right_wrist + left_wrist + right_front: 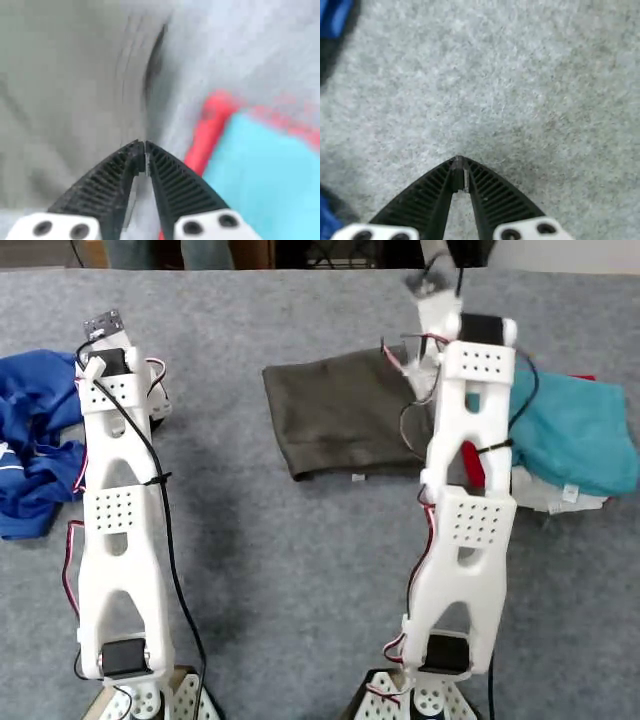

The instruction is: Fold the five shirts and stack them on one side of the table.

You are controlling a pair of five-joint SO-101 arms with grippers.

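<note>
High view showed the brown shirt [340, 415] mid-table, the teal shirt [575, 440] right, a blue shirt [35, 405] bunched left. Left gripper [460, 167] over bare table [530, 75] and right gripper [144, 150] over the brown shirt's edge were pinched closed, empty.

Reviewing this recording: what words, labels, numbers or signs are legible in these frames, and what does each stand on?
No text can be read in any view.
Hem tag at the edge of the dark grey shirt: too small to read.
White label at the edge of the teal shirt: too small to read.
</note>
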